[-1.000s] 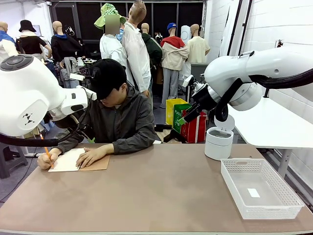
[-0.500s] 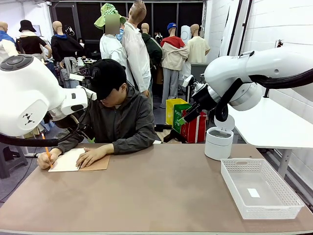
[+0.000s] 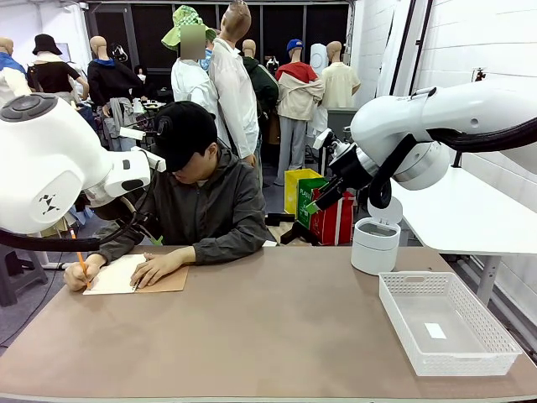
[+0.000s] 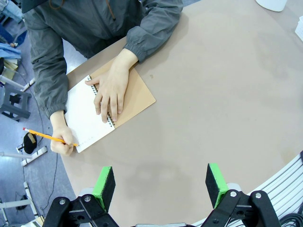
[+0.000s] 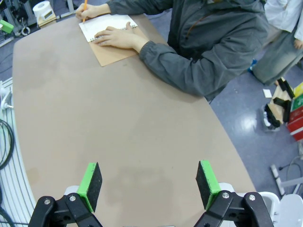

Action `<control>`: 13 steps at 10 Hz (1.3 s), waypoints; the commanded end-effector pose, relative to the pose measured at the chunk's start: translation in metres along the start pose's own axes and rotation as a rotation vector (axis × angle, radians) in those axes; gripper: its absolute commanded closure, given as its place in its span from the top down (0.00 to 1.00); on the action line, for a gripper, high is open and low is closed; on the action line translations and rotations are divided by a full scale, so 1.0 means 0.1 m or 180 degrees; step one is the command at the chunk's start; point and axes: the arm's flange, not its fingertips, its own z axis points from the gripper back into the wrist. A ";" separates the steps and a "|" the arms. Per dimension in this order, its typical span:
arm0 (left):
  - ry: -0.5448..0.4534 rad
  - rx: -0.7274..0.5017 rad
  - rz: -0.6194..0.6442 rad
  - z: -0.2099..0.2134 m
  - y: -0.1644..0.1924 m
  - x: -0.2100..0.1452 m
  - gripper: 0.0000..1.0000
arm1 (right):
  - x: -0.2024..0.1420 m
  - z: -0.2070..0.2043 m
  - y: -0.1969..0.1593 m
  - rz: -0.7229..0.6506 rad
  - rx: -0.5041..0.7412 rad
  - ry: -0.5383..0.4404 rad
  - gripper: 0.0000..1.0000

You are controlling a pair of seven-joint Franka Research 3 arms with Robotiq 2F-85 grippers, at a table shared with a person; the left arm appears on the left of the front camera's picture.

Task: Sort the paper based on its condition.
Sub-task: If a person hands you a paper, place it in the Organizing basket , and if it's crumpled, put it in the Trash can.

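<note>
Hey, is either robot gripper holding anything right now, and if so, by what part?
Neither. The left gripper and the right gripper both hang open above bare table, nothing between their pads.

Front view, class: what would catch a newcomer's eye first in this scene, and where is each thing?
First comes the person at the table's far left, writing with an orange pencil in a spiral notebook, the other hand flat on the page. At the near right stands a white mesh basket, a lidded white bin behind it. Both grippers, left gripper and right gripper, hang open above bare tabletop.
</note>
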 end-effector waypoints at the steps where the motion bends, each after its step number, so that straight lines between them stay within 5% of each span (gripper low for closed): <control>1: 0.0008 0.0006 -0.0039 0.00 0.01 0.00 1.00 | 0.01 0.00 0.00 -0.0021 0.0005 -0.0005 1.00; 13: 0.0008 0.0006 -0.0039 0.00 0.01 0.00 1.00 | 0.01 0.00 0.00 -0.0021 0.0005 -0.0005 1.00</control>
